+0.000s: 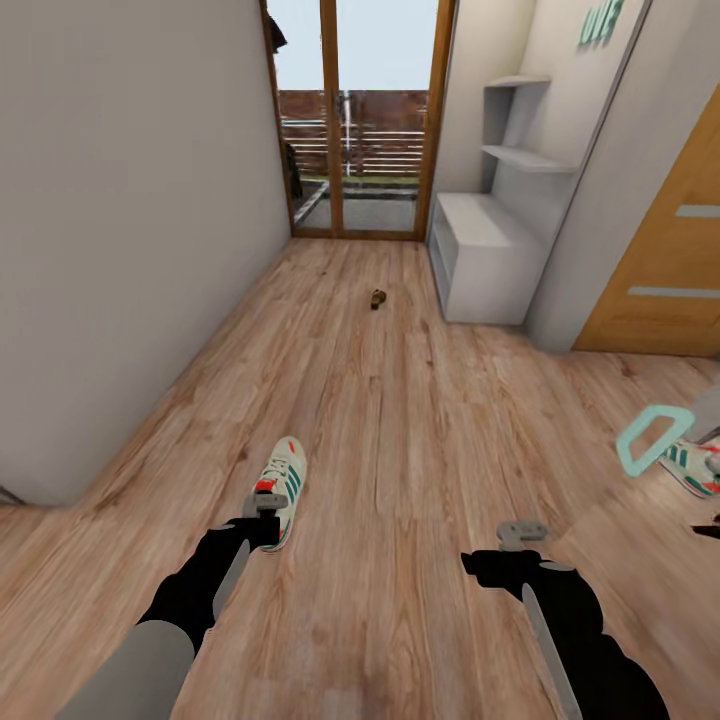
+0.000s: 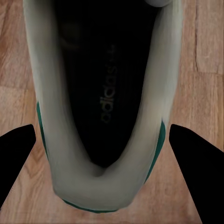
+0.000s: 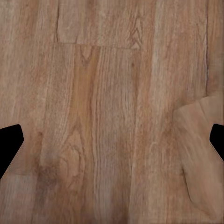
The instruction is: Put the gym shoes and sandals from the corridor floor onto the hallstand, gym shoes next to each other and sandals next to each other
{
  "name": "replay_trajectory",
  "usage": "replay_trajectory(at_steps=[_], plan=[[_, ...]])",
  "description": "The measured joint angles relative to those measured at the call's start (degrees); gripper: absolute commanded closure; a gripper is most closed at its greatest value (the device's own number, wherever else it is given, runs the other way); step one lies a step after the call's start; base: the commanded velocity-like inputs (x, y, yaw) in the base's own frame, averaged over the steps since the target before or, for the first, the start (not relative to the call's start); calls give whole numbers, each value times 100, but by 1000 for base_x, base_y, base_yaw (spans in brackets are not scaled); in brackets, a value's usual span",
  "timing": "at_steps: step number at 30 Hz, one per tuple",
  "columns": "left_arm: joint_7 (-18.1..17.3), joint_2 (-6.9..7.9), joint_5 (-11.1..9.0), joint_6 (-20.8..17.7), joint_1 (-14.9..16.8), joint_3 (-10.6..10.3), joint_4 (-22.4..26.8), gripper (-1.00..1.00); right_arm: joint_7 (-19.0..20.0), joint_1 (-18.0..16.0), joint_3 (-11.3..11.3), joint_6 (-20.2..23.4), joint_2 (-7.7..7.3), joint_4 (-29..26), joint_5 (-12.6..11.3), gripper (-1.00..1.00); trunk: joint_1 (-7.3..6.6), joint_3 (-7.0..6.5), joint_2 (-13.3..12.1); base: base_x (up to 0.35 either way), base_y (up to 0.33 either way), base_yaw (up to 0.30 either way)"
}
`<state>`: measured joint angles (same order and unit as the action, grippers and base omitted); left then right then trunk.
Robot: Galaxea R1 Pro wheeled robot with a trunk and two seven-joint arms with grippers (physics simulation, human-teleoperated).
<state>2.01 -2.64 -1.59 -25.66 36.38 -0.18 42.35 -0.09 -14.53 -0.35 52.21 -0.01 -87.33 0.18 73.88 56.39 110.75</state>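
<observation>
One sneaker (image 1: 281,490) held in the left gripper at near left, toe pointing far, long axis running near to far, heel nearest. Closed on that heel, left gripper (image 2: 103,140) holding the sneaker. Hanging over bare planks at near right, right gripper (image 3: 112,140) released, grasping nothing. Pinching across the narrow heel, not along the length, likely gripping best. Waiting elsewhere: second sneaker (image 1: 690,465) at far right edge, sandal (image 1: 377,298) far ahead, rack (image 1: 480,260) far right.

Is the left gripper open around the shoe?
No: the left gripper is already closed on the gym shoe, holding it.
</observation>
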Motion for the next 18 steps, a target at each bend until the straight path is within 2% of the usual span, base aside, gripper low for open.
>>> replay_trajectory(at_steps=[18], plan=[[5, 0, 0, 0, 0, 0, 0, 100, 0, 0, 0, 0, 0, -1, 0, -100, 0, 0, 0, 271, -15, 0]])
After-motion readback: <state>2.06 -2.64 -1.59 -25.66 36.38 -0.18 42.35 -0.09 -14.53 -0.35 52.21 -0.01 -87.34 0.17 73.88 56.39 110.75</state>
